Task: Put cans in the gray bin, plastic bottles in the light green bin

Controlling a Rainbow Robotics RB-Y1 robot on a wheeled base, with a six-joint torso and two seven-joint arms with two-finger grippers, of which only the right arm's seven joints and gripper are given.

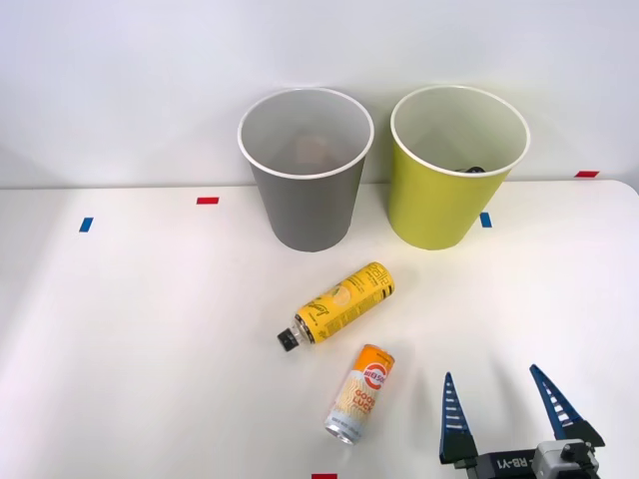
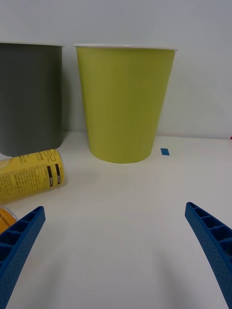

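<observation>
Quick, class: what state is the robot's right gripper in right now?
Right gripper: open, holding nothing, above the table beside the orange can.

Right gripper [image 1: 504,404] at the lower right of the front view, its two blue ribbed fingers [image 2: 19,241] spread wide, pointing forward, empty.

The white worktop [image 1: 120,339] carries two round tapered bins side by side at its far side: a gray bin with white rim [image 1: 306,205] and a yellow-green bin with white rim [image 1: 449,200]. Nearer lie a yellow-labelled plastic bottle with black cap [image 1: 339,303] and an orange-and-cream metal can [image 1: 360,393], close together. Small red and blue tape marks [image 1: 207,201] are stuck on the surface.
</observation>
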